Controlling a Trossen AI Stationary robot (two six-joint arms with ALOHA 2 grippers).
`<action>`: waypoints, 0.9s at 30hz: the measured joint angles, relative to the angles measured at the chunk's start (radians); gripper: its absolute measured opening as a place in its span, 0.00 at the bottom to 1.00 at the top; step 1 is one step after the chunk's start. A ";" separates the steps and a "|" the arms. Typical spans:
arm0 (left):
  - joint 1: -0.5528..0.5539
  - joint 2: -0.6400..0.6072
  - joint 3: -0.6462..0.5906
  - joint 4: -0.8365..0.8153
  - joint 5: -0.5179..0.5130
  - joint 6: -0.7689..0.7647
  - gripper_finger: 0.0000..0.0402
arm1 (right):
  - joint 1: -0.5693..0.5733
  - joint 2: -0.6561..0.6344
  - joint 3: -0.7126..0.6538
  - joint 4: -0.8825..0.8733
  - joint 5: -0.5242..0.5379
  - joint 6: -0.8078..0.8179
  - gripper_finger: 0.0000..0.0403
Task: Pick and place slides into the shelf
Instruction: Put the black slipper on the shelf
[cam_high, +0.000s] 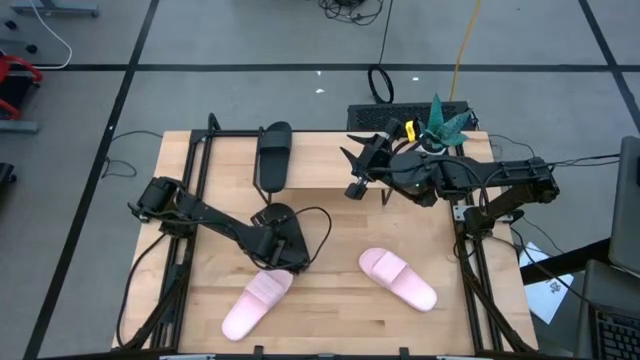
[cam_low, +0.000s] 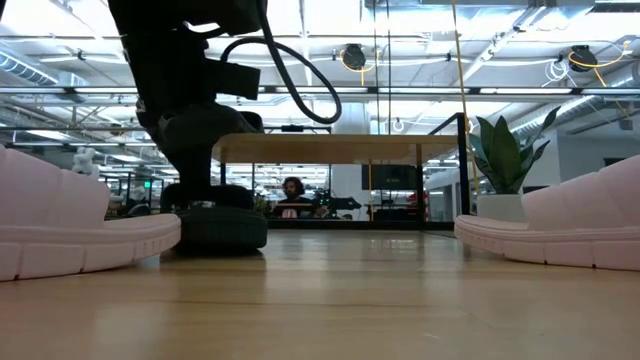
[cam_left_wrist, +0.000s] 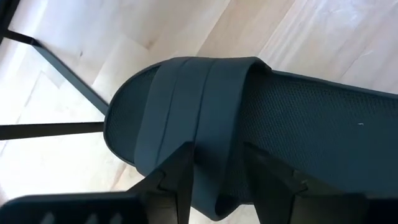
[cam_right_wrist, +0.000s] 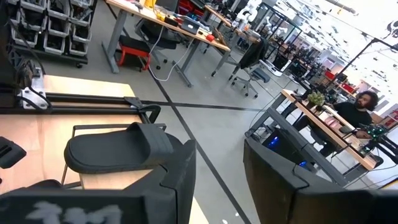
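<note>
A black slide (cam_left_wrist: 311, 137) lies sole-down on the table in front of the shelf (cam_high: 320, 160); in the high view my left gripper (cam_high: 272, 238) hides most of it. That gripper (cam_left_wrist: 217, 155) is only partly open, pointing down. One finger stands outside the strap (cam_left_wrist: 186, 106) and one over the footbed. A second black slide (cam_high: 275, 150) lies flat on the shelf's left part, also seen in the right wrist view (cam_right_wrist: 118, 149). Two pink slides (cam_high: 255, 300) (cam_high: 398, 277) rest on the near table. My right gripper (cam_high: 352, 175) hovers partly open above the shelf's right part.
The low view shows the pink slides (cam_low: 70, 230) (cam_low: 560, 225) close on both sides, with the black slide (cam_low: 215, 228) under the left arm and the shelf plank (cam_low: 340, 148) behind. A potted plant (cam_high: 445, 120) stands past the far right corner. Bare shelf top lies right of the black slide.
</note>
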 joint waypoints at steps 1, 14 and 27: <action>0.002 0.000 0.000 0.000 0.002 -0.006 0.33 | 0.000 0.000 0.000 0.000 0.000 0.003 0.31; 0.015 0.000 0.001 -0.003 0.041 -0.026 0.68 | 0.000 0.000 0.000 -0.007 0.000 0.026 0.31; 0.020 0.000 0.000 -0.029 0.016 0.005 0.59 | 0.000 0.000 0.000 -0.007 0.000 0.026 0.31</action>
